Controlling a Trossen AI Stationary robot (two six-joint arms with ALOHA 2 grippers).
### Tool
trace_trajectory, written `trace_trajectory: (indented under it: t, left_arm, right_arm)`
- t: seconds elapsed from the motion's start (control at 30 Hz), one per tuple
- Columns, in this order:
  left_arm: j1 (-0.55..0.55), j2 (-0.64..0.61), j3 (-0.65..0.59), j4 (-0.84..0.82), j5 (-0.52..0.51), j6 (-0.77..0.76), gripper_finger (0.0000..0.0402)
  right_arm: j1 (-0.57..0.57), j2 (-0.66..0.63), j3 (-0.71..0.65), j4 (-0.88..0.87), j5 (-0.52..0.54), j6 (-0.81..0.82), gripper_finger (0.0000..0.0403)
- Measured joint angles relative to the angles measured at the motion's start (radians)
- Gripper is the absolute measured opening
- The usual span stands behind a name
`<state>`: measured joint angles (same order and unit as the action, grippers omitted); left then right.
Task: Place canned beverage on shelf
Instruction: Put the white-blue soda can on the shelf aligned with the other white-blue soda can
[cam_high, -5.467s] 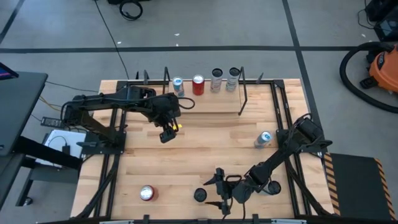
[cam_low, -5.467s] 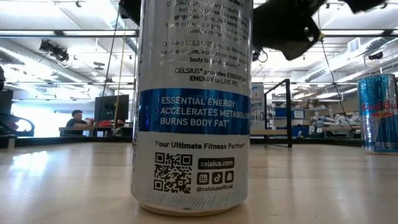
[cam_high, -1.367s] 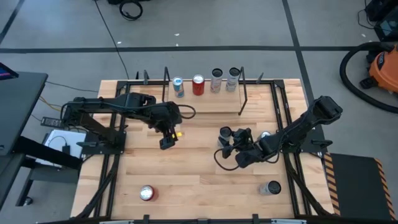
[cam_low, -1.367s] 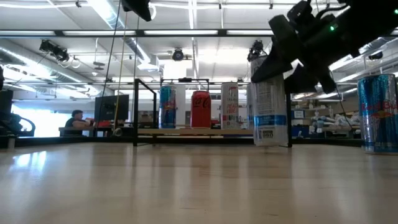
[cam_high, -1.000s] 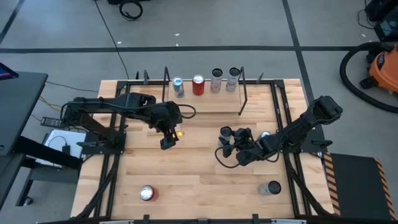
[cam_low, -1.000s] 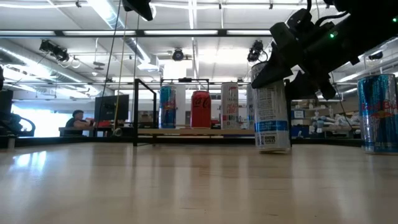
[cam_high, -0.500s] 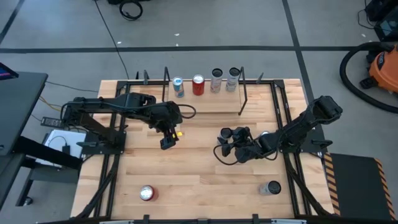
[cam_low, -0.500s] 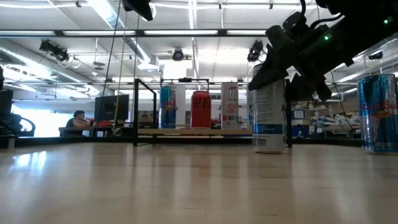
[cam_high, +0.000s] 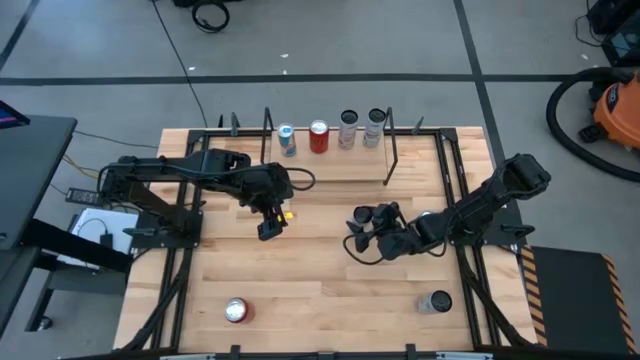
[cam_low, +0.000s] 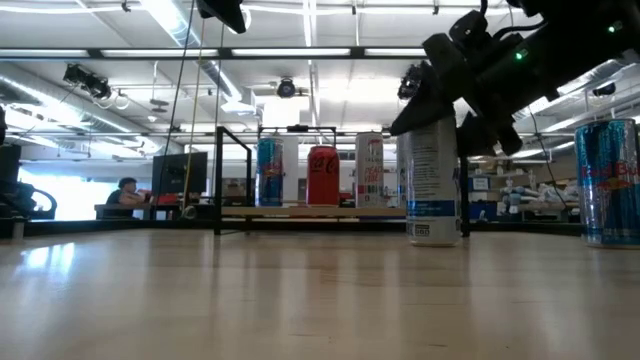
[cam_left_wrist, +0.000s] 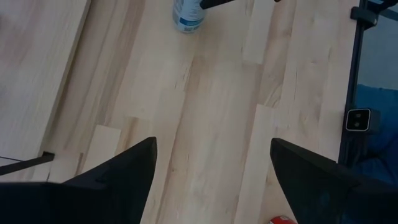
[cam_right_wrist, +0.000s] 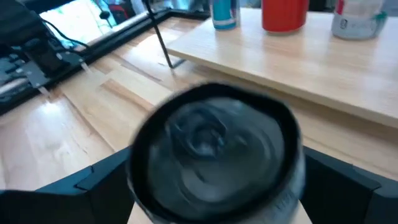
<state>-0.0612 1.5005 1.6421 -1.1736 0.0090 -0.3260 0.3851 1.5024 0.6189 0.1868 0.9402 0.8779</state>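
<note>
Can (cam_low: 433, 180) upright on table (cam_high: 300, 270), right end effector (cam_high: 362, 229) spread around it; left end effector (cam_high: 268, 226) open.

Right tool (cam_high: 358, 228) reached low toward mid-surface (cam_high: 300, 270), its fingers spread wide apart. Left tool (cam_high: 268, 227) hung above the surface's left half, fingers (cam_left_wrist: 118, 177) parted, holding nothing.

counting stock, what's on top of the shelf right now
Four upright cans stand in a row on the shelf: a blue can, a red can and two pale cans. Nothing visibly hides any of them from above.
</note>
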Motion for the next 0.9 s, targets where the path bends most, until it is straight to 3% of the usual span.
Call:
trace_trajectory:
  t: [0.3,0.63,0.73,0.9]
  left_arm:
    - [0.000,0.000,0.000,0.000,0.000,0.000,0.0316]
    - [0.000,0.000,0.000,0.000,0.000,-0.003,0.0316]
    - [0.000,0.000,0.000,0.000,0.000,-0.003,0.0316]
    - [0.000,0.000,0.000,0.000,0.000,-0.003,0.0316]
  right_arm:
    - [-0.025,-0.058,0.000,0.127,-0.149,-0.219,0.0397]
    - [-0.059,-0.200,0.000,0.126,-0.184,-0.434,0.0395]
    - [-0.086,-0.261,0.000,0.124,-0.306,-0.519,0.0395]
    - [-0.151,-0.348,0.000,0.064,-0.641,-0.690,0.0390]
